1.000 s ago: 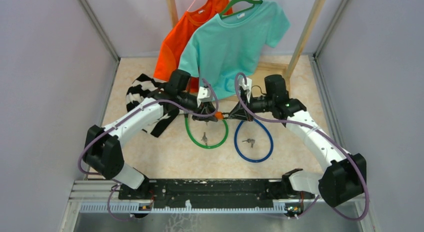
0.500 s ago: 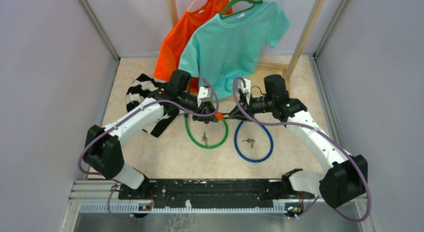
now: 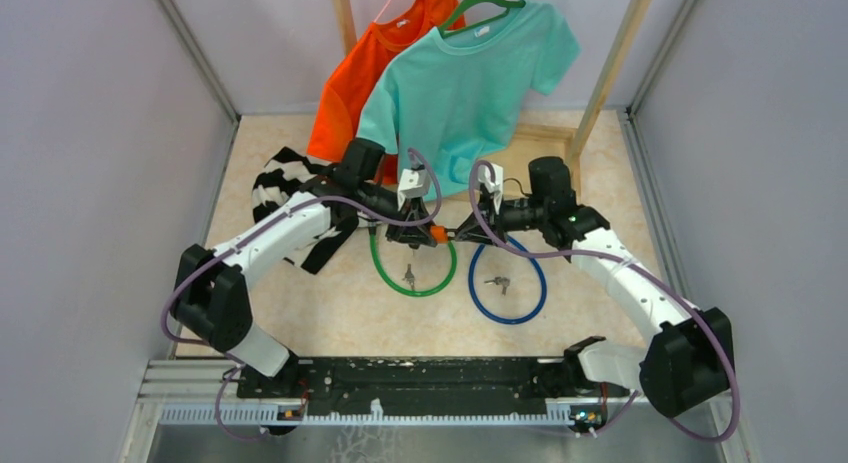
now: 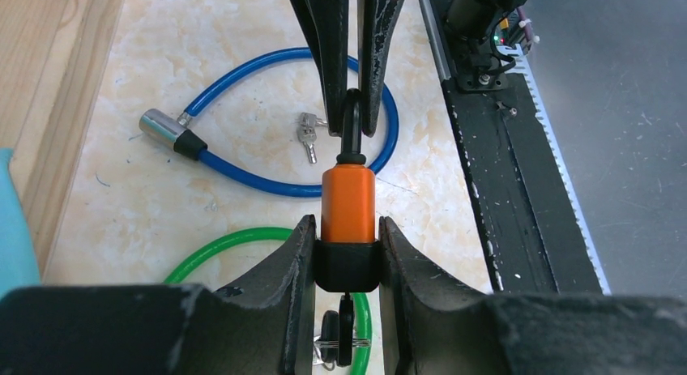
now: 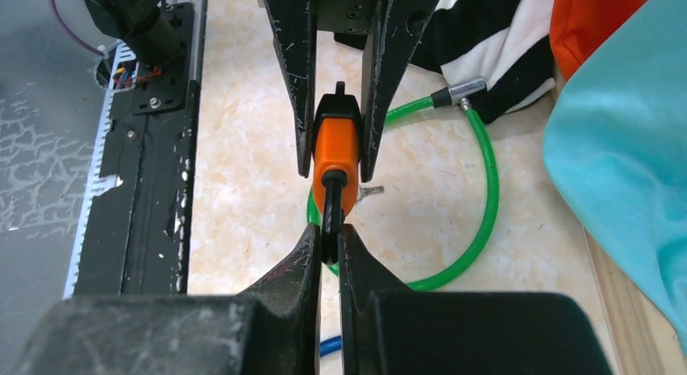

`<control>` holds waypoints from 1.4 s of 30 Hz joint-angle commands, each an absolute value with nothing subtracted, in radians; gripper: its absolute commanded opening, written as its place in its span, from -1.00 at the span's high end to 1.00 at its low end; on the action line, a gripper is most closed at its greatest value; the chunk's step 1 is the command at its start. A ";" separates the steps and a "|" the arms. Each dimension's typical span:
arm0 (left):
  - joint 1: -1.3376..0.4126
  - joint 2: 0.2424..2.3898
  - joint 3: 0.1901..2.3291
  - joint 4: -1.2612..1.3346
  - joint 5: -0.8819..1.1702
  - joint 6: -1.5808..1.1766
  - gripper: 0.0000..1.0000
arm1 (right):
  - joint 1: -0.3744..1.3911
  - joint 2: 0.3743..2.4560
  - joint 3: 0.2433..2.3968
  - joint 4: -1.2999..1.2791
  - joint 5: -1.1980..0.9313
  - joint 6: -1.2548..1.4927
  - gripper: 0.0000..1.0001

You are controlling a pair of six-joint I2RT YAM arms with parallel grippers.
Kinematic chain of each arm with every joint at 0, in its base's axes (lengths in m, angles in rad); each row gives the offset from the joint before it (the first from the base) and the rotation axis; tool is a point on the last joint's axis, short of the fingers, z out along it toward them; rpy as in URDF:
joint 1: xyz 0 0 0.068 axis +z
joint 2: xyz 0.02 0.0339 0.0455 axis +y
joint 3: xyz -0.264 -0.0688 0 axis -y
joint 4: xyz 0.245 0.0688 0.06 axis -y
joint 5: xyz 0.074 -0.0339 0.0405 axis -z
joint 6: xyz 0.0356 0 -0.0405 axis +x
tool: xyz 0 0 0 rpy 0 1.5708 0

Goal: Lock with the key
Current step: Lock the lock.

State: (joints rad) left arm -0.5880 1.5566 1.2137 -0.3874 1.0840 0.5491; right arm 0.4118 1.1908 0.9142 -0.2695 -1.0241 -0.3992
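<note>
A small orange lock (image 4: 347, 201) with a black end cap is held level above the table, and my left gripper (image 4: 347, 224) is shut on that cap. A black shackle (image 5: 331, 205) sits at the lock's other end, with my right gripper (image 5: 328, 231) shut on it. From above, the two grippers meet tip to tip, left gripper (image 3: 428, 231) and right gripper (image 3: 458, 231), with the orange lock (image 3: 439, 233) between them.
Below lie a green cable loop (image 3: 412, 273) and a blue cable loop (image 3: 508, 283), each with keys inside. A striped cloth (image 3: 285, 183) lies at the left. An orange shirt (image 3: 345, 93) and a teal shirt (image 3: 460, 83) hang from a wooden rack behind.
My right gripper has barely moved. Both grips stay as they were.
</note>
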 commanded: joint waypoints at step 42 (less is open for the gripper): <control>-0.708 1.624 1.544 -0.387 0.995 0.480 1.00 | 0.479 1.240 0.851 0.211 -1.238 0.092 1.00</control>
State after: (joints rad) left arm -0.6048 1.6009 1.4696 -0.6533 0.9356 0.4606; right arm 0.3672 1.2228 0.8368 0.1040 -1.0721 0.0055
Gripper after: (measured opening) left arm 0.338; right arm 0.064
